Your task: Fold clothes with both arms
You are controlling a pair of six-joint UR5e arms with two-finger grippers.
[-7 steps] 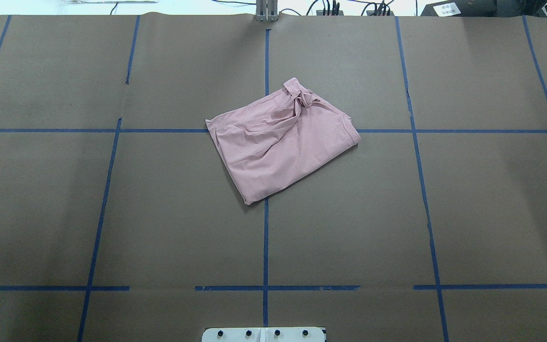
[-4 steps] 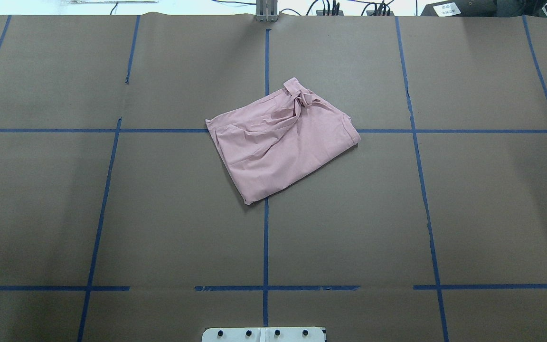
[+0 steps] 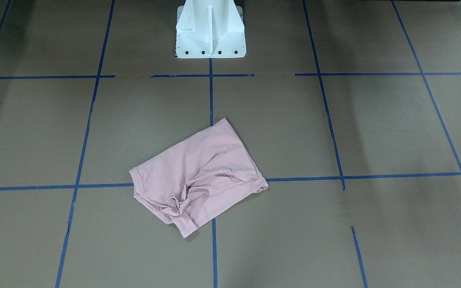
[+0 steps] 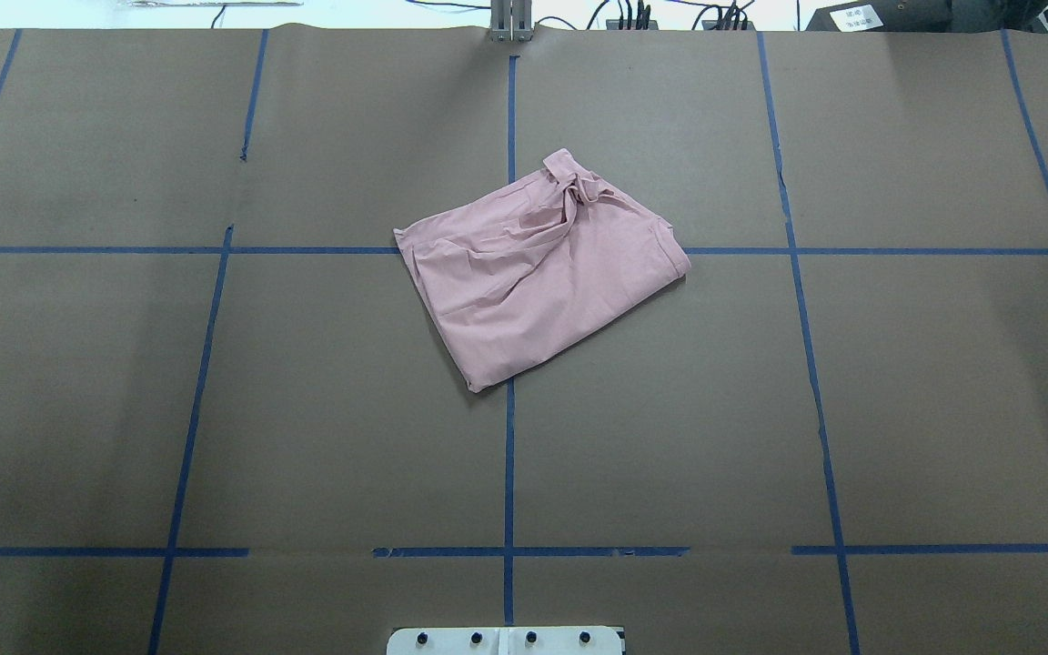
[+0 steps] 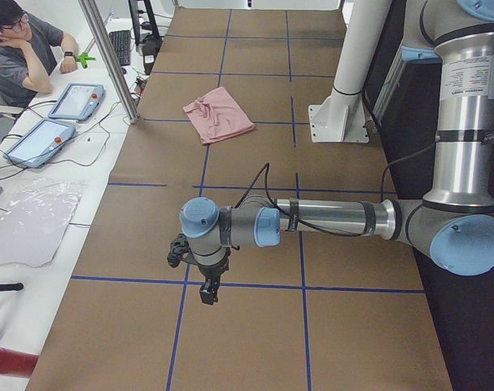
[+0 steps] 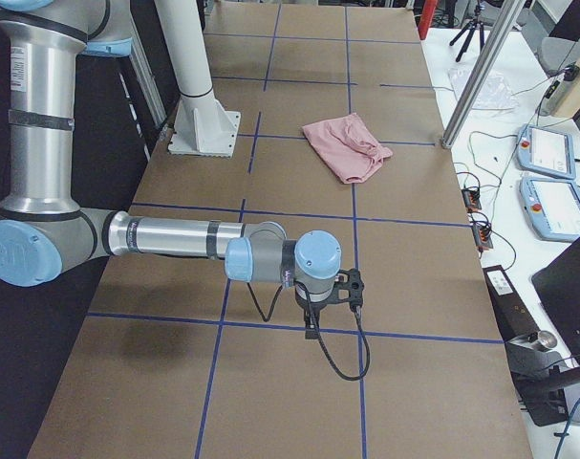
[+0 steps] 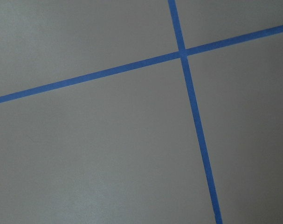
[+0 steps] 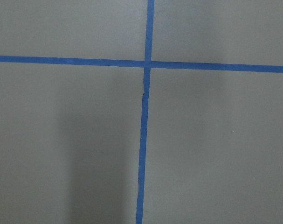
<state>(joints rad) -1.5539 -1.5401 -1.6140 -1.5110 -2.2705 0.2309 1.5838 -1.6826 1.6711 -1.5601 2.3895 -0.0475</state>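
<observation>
The pale pink T-shirt (image 4: 538, 273) lies folded and crumpled near the table's middle, with a bunched knot of cloth at its far edge. It also shows in the front view (image 3: 198, 176), the left side view (image 5: 218, 114) and the right side view (image 6: 347, 145). Its print is hidden. My left gripper (image 5: 207, 293) hangs over the table's left end, far from the shirt, and shows only in the left side view. My right gripper (image 6: 311, 330) hangs over the right end and shows only in the right side view. Both are open. Both wrist views show only brown paper and blue tape.
The white pedestal base (image 3: 210, 32) stands at the robot's edge of the table. Blue tape lines (image 4: 508, 455) grid the brown paper. An operator (image 5: 19, 49) sits past the far edge, beside teach pendants (image 5: 76, 99) and an aluminium post (image 5: 108, 57).
</observation>
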